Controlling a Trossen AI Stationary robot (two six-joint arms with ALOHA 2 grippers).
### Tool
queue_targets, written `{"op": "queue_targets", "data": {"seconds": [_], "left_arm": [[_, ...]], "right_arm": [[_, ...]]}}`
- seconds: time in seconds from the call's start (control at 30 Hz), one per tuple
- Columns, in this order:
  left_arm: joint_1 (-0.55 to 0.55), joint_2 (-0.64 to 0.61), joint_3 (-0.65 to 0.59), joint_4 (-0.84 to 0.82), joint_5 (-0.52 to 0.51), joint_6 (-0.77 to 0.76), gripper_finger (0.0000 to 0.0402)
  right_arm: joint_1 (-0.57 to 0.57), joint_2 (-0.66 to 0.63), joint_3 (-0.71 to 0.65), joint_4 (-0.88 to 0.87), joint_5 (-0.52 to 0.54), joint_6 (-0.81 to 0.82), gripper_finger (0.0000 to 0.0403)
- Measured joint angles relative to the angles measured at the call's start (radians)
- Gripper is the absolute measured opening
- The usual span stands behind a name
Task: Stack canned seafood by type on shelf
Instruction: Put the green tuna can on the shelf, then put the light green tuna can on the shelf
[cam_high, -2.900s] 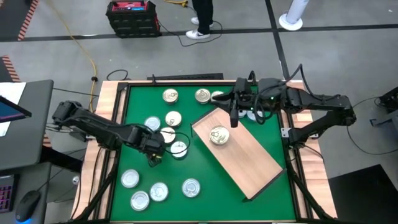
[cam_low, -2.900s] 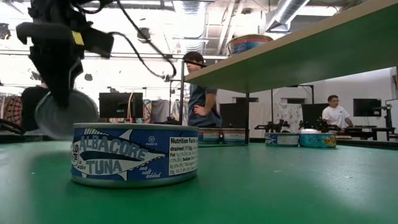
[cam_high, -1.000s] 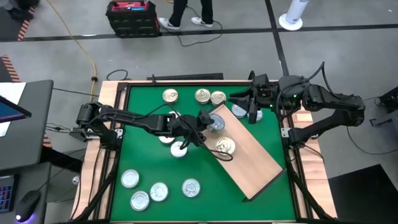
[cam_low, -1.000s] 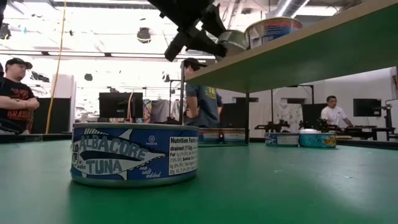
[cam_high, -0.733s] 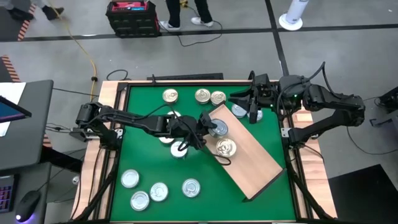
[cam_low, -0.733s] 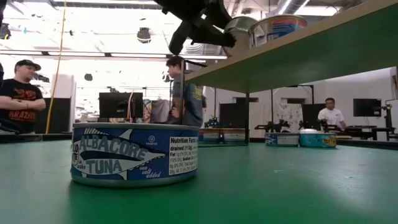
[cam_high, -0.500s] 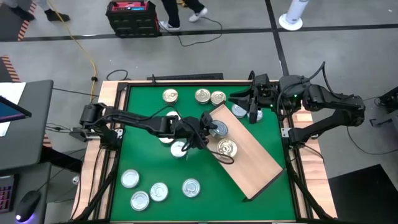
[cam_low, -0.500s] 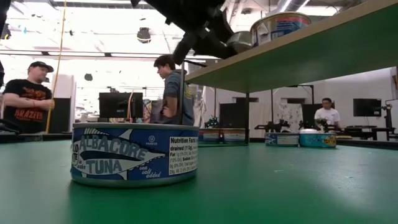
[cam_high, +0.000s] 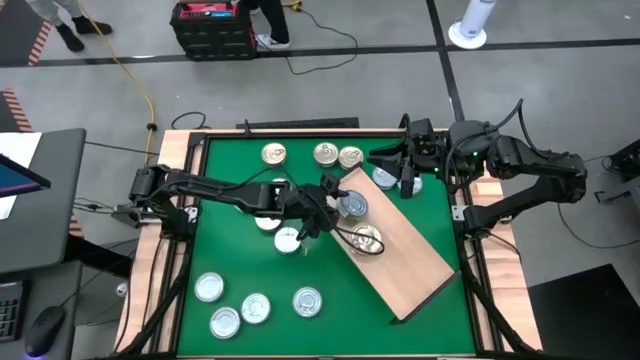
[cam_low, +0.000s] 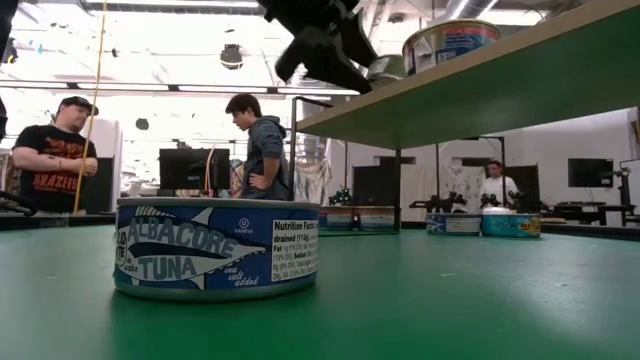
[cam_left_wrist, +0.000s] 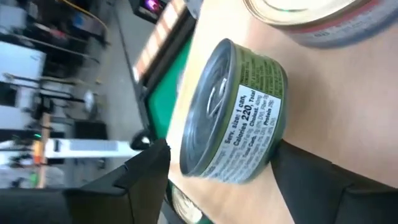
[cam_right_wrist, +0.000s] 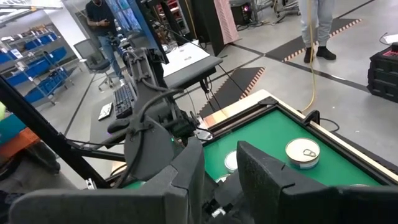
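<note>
A green-labelled tin (cam_left_wrist: 239, 121) of the canned seafood rests tipped up on its edge on the light-wood shelf (cam_high: 410, 265), next to a gold-lidded tin (cam_high: 367, 238). My left gripper (cam_high: 335, 212) reaches over the shelf's left edge and stands open, one finger on each side of the green-labelled tin (cam_high: 352, 205). In the low view this gripper (cam_low: 320, 55) hangs just left of the tin (cam_low: 385, 68). My right gripper (cam_high: 402, 183) waits high over the shelf's far corner, open by a narrow gap (cam_right_wrist: 219, 155) with nothing in it. My left gripper has one finger (cam_left_wrist: 311, 180) close against the lower wall (cam_left_wrist: 270, 140) of the green-labelled tin, and I cannot tell whether it touches. The other finger (cam_left_wrist: 146, 171) stands clear of the lid's rim. The tin sits on the shelf.
Loose tins lie on the green mat: three along the far edge (cam_high: 325, 153), two under my left arm (cam_high: 287, 238), several at the near left (cam_high: 256, 308). A bluish tin (cam_high: 385, 178) sits on the shelf's far corner. An albacore tuna tin (cam_low: 215, 248) fills the low view's foreground.
My left gripper has rolled at the wrist and set the green-labelled tin down, still tilted, onto the shelf beside the gold-lidded tin. Its fingers have then spread and let go of the tin.
</note>
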Motion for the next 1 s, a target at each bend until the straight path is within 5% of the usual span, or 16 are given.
{"op": "queue_targets", "data": {"seconds": [0.17,0.3,0.4,0.57,0.73,1.0], "left_arm": [[-0.002,0.0,0.102,-0.296,0.04,-0.11,0.0272],[0.004,-0.007,0.203,-0.461,0.152,-0.338,0.0272],[0.036,-0.041,0.228,-0.508,0.283,-0.532,0.0272],[0.102,-0.129,0.21,-0.531,0.352,-0.745,0.0272],[0.128,-0.263,0.08,-0.499,0.349,-0.849,0.0272],[0.229,-0.548,-0.352,-0.304,0.328,-1.159,0.0272]], "right_arm": [[0.0,0.0,0.0,0.0,0.0,-0.006,0.0122],[0.0,0.0,0.0,0.0,0.0,-0.016,0.0122],[0.0,-0.001,0.0,0.0,0.0,-0.017,0.0122],[0.0,-0.013,0.0,-0.001,0.0,-0.031,0.0122],[-0.001,-0.013,0.0,0.0,0.0,-0.043,0.0122],[-0.001,0.0,0.0,0.011,0.0,-0.046,0.0122]]}}
